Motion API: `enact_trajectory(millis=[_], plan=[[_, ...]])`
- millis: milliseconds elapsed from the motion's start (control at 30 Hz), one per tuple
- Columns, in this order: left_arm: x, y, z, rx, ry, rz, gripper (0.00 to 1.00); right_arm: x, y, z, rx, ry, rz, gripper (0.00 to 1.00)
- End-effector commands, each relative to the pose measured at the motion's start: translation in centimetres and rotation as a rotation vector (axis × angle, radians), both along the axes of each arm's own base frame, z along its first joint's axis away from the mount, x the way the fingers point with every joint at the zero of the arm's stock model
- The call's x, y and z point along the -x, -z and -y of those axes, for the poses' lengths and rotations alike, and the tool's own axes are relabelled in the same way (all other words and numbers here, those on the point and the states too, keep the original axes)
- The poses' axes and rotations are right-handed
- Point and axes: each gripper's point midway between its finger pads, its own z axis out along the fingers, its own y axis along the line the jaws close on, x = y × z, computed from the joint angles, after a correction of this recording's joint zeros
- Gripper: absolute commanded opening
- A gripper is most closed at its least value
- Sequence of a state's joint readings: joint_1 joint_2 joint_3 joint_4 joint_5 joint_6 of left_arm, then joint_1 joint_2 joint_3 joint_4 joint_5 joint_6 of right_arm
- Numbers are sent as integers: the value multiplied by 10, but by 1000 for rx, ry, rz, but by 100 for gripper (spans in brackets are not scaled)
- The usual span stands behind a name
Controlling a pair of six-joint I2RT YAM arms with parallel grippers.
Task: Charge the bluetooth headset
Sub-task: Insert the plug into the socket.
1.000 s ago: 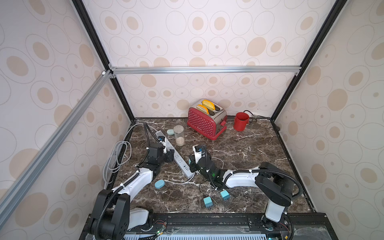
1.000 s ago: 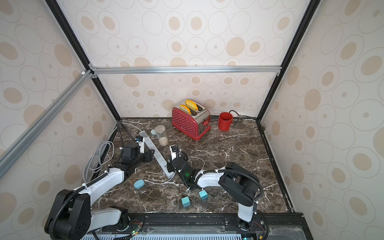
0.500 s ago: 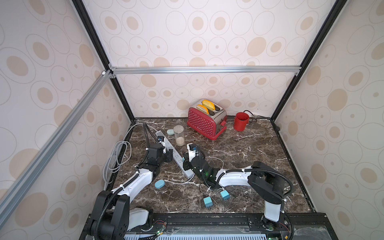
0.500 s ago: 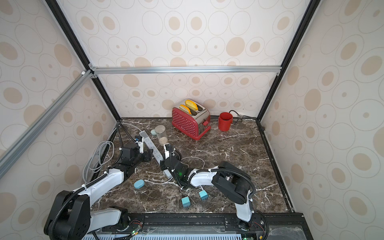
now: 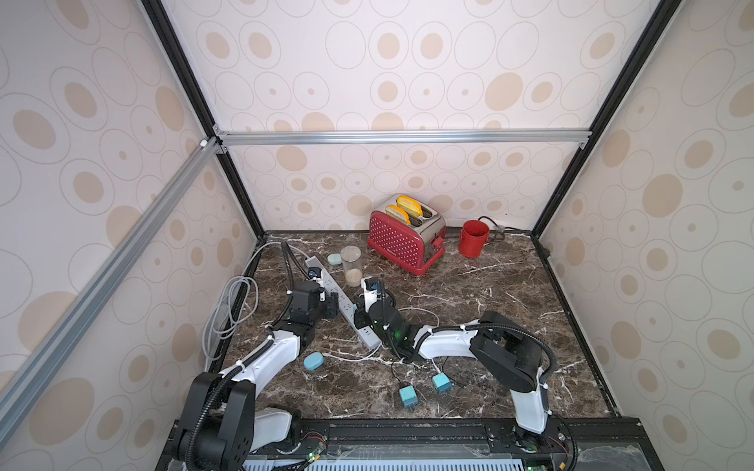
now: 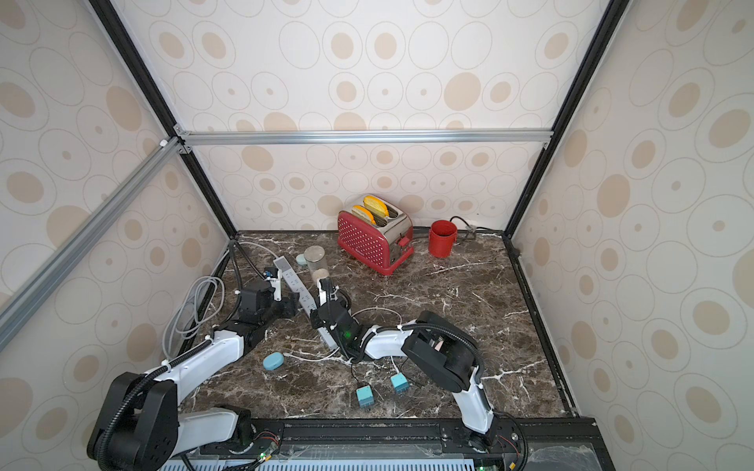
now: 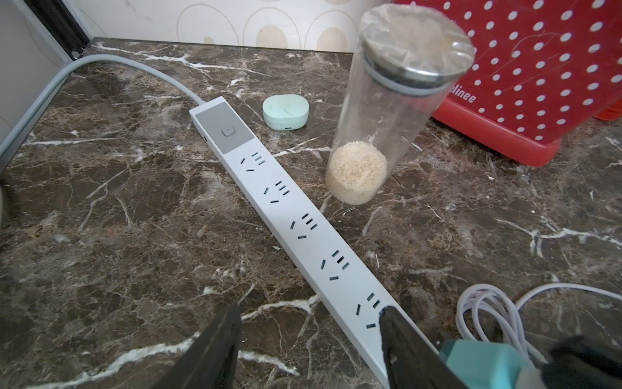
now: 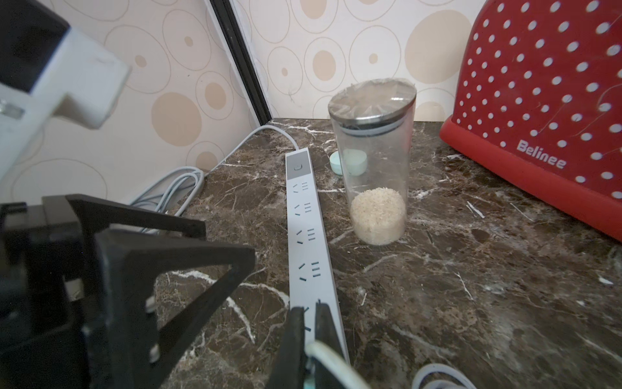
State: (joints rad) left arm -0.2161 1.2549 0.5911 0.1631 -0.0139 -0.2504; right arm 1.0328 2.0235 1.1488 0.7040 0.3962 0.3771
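Note:
The bluetooth headset's blue oval case (image 5: pixel 313 361) (image 6: pixel 273 360) lies on the marble top beside my left forearm. A white cable (image 5: pixel 351 359) runs from beside it toward my right arm. My right gripper (image 5: pixel 359 319) (image 6: pixel 316 319) (image 8: pixel 308 315) is shut on a teal charger plug (image 7: pixel 484 367) with the white cable (image 8: pixel 331 358) coming out of it. It hangs just over the near sockets of the white power strip (image 5: pixel 332 285) (image 7: pixel 303 222) (image 8: pixel 304 215). My left gripper (image 5: pixel 332 306) (image 7: pixel 309 311) stands open at the strip, one finger over the strip's edge.
A mint case (image 5: pixel 334 259) (image 7: pixel 285 111) and a rice jar (image 5: pixel 351 265) (image 8: pixel 373 161) stand beside the strip's far end. A red toaster (image 5: pixel 404 240) and red mug (image 5: pixel 473 238) are at the back. Two teal adapters (image 5: pixel 407 396) (image 5: pixel 441 382) lie in front. A grey cable coil (image 5: pixel 228 310) hangs at the left.
My right gripper has moved slightly left with the teal plug, over the power strip toward my left gripper. The left arm has stayed put.

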Motion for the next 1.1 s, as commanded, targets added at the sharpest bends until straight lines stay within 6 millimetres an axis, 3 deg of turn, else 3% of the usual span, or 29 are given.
enact_trajectory(millis=[0, 567, 1067], plan=[[-6, -11, -1, 16, -22, 25, 67, -5, -12, -9, -49, -21, 33, 0], [-6, -12, 4, 32, 0, 23, 67, -14, -9, -14, -35, -14, 54, 0], [-7, -13, 5, 37, 4, 26, 66, -9, 11, -7, -18, 12, 4, 0]])
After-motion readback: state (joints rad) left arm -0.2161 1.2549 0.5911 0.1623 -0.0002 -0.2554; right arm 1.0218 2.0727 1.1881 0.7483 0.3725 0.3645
